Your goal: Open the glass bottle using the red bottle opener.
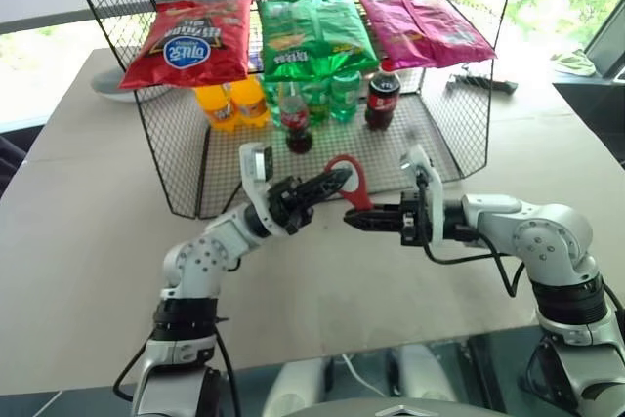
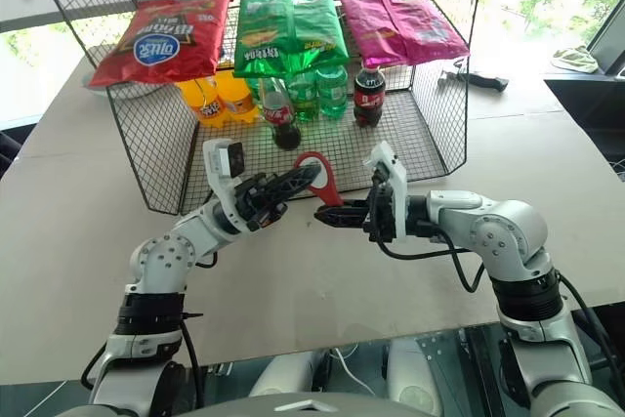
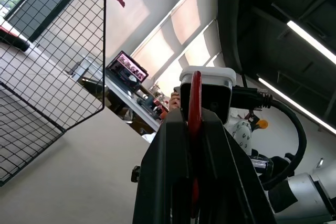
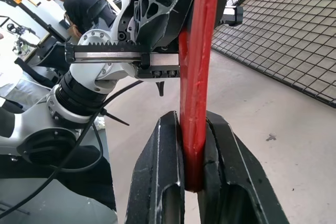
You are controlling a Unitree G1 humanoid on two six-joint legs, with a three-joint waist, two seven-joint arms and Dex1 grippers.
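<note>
The red bottle opener (image 1: 353,186) hangs in the air above the table, in front of the wire rack, held at both ends. My left gripper (image 1: 336,181) is shut on its ring-shaped head, and the red edge (image 3: 195,103) sits squeezed between the black fingers (image 3: 167,171). My right gripper (image 1: 357,221) is shut on the tapered handle (image 4: 198,93) from the other side, its fingers (image 4: 165,177) clamping the lower tip. The glass bottle (image 1: 295,118), slim with a red label band, stands upright inside the rack, behind the opener and apart from both grippers.
A black wire rack (image 1: 176,168) stands on the beige table (image 1: 88,231), with red, green and pink snack bags on top. Inside are orange bottles (image 1: 232,103), green bottles (image 1: 337,93) and a fat dark cola bottle (image 1: 382,99). A person (image 4: 79,1) stands in the background.
</note>
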